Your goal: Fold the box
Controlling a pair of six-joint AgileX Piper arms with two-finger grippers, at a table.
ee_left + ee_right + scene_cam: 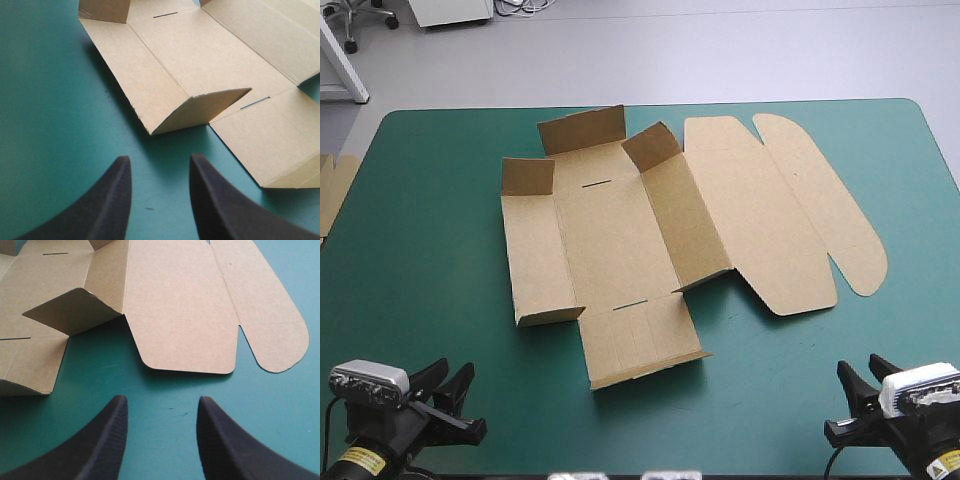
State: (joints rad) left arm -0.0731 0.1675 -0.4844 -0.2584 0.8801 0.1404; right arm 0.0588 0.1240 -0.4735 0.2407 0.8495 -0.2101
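Folding barely begun, we judge: left gripper (160, 160) and right gripper (162, 400) part open, empty, six o'clock of the box (620, 230); raise walls next.

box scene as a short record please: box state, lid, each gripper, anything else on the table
box: opened out on the teal-green cover, side walls and corner flaps partly raised
lid: flat, toward the table's right edge
left gripper: open, short of the box's near left corner, touching nothing
right gripper: open, short of the lid's near edge
other: spare board at the table's left edge
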